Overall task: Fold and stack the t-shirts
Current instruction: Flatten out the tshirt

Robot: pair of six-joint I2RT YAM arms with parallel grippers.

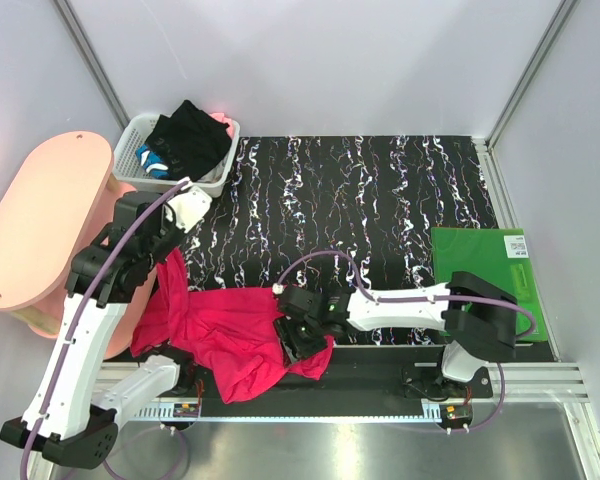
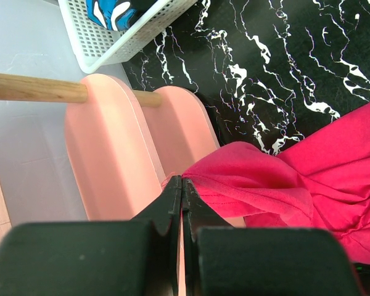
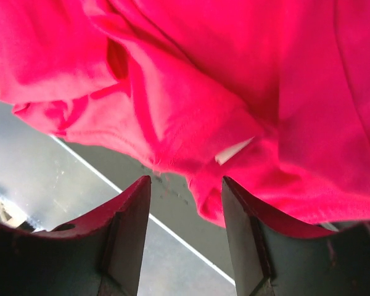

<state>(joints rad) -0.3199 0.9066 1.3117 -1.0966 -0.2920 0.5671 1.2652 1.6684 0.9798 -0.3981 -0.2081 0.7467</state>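
The pinkish-red t-shirt lies crumpled on the near left part of the table, and one end of it is pulled up and to the left. My left gripper is shut on that raised edge; in the left wrist view the closed tips pinch the red cloth. My right gripper is open low over the shirt's right edge. In the right wrist view its gap holds no cloth and the red shirt lies just ahead. The black t-shirt lies heaped in the basket.
A white slotted basket stands at the table's far left corner and also shows in the left wrist view. A pink stool stands beside the table on the left. A green mat lies at the right edge. The tabletop is black marbled.
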